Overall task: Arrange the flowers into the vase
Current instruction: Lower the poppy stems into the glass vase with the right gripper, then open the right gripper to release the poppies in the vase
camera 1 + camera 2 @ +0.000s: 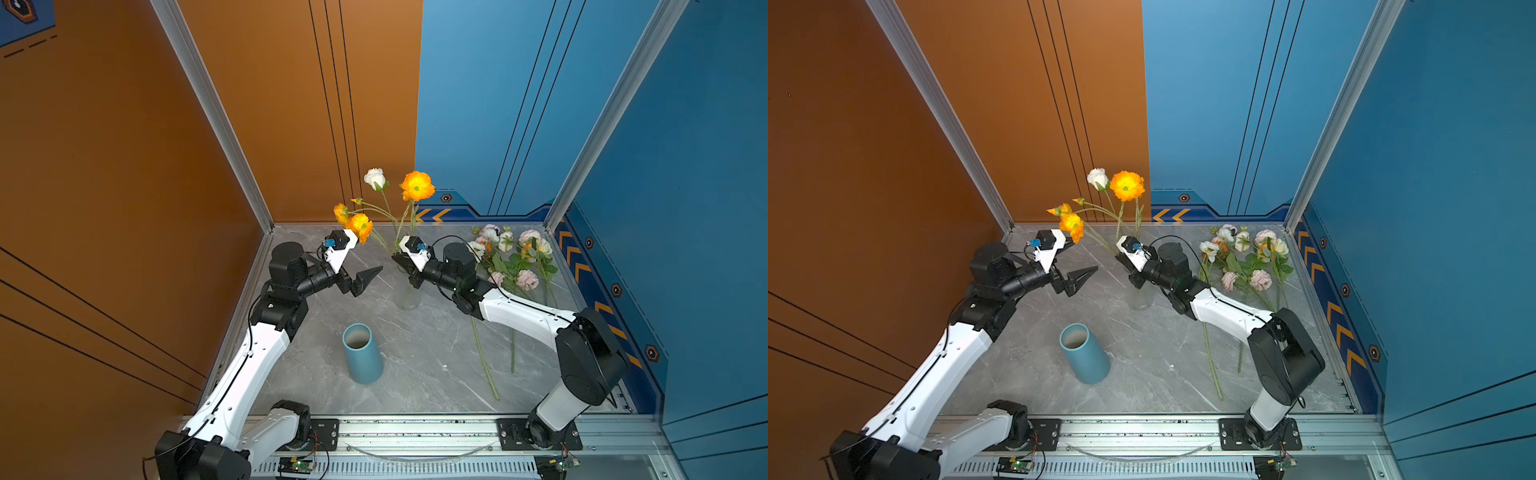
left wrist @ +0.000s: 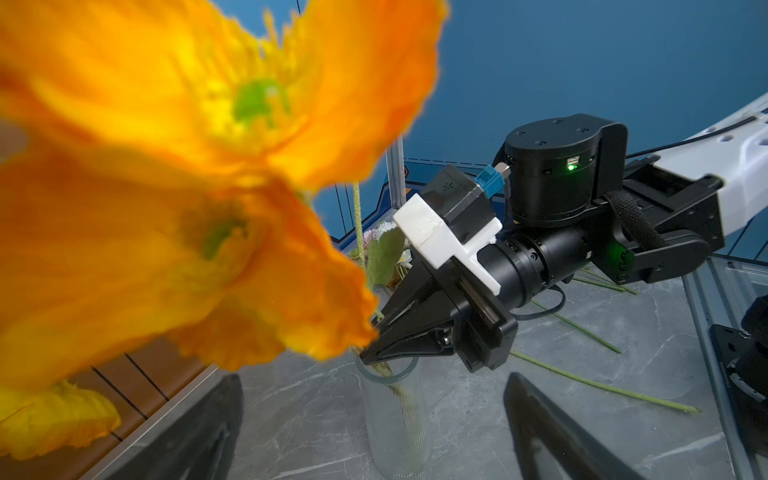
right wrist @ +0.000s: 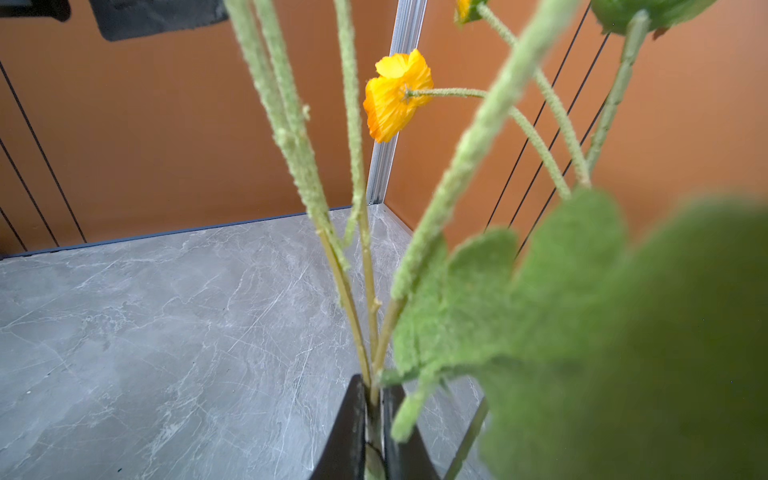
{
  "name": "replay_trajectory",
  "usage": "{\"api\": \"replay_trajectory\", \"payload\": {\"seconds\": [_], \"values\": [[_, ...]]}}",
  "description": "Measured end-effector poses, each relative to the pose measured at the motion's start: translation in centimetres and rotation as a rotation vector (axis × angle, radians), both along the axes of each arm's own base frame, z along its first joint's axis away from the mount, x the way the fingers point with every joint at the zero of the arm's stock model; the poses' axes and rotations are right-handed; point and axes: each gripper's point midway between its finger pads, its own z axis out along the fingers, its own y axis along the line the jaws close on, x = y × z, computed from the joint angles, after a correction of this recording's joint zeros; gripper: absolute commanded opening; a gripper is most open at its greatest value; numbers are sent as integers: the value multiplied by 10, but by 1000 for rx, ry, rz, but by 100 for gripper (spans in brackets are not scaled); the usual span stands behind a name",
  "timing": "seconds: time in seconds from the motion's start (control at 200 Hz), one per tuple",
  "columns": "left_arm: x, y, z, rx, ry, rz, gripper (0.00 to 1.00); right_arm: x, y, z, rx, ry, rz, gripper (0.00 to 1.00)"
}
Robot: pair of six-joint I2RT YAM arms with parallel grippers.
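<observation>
A clear ribbed glass vase (image 1: 407,297) (image 1: 1139,296) (image 2: 399,424) stands mid-table. It holds several flowers: orange blooms (image 1: 417,185) (image 1: 1127,185) (image 3: 397,95) and a white rose (image 1: 375,178). My right gripper (image 1: 402,266) (image 1: 1127,268) (image 2: 365,355) (image 3: 374,399) sits at the vase's mouth, shut on the green stems (image 3: 365,291) between its fingers. My left gripper (image 1: 365,279) (image 1: 1077,279) (image 2: 374,449) hangs open and empty left of the vase, just under a drooping orange bloom (image 2: 187,166). More flowers (image 1: 511,257) (image 1: 1246,257), pink and cream, lie on the table at the right.
An empty blue cylindrical vase (image 1: 362,353) (image 1: 1084,353) stands nearer the front, left of centre. Long stems (image 1: 484,361) (image 1: 1210,361) of the lying flowers run under my right arm toward the front rail. Orange and blue walls close in the grey marble table (image 1: 415,374).
</observation>
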Motion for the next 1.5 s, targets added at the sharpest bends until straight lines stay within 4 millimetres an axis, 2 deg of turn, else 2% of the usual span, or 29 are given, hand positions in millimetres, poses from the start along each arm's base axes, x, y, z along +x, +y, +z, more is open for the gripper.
{"api": "replay_trajectory", "payload": {"seconds": [0.14, 0.32, 0.39, 0.466, 0.646, 0.706, 0.876, 0.946, 1.041, 1.211, 1.402, 1.502], "values": [[0, 0, 0, 0, 1, -1, 98, 0, -1, -3, -2, 10, -4, 19], [-1, -1, 0, 0, 1, -4, 98, 0, -2, -3, -2, 11, -9, 29], [-1, -2, 0, 0, 1, -5, 98, 0, -2, -2, -1, 10, -12, 38], [-1, -2, 0, 0, 1, -5, 98, 0, -3, -1, -1, 6, -15, 40], [0, -2, -1, 1, 4, -6, 98, 1, -9, 6, 1, 0, -42, 60], [1, -2, -2, 2, 7, -5, 98, 0, -11, 10, 1, -8, -51, 63], [11, 0, -17, 45, 53, 47, 98, -2, -20, 20, 6, -12, -83, 80], [12, -2, -24, 100, 85, 76, 98, -3, -25, 24, 6, -11, -97, 82], [8, -4, -23, 143, 111, 89, 98, -6, -32, 30, -1, -4, -121, 88], [-6, 12, -30, 168, 173, 134, 98, -16, -50, 44, 1, 17, -167, 93], [-25, 23, -40, 181, 260, 154, 98, -15, -68, 39, -42, 118, -250, 95], [-33, 25, -41, 174, 290, 157, 98, -15, -71, 34, -50, 163, -259, 97]]}}
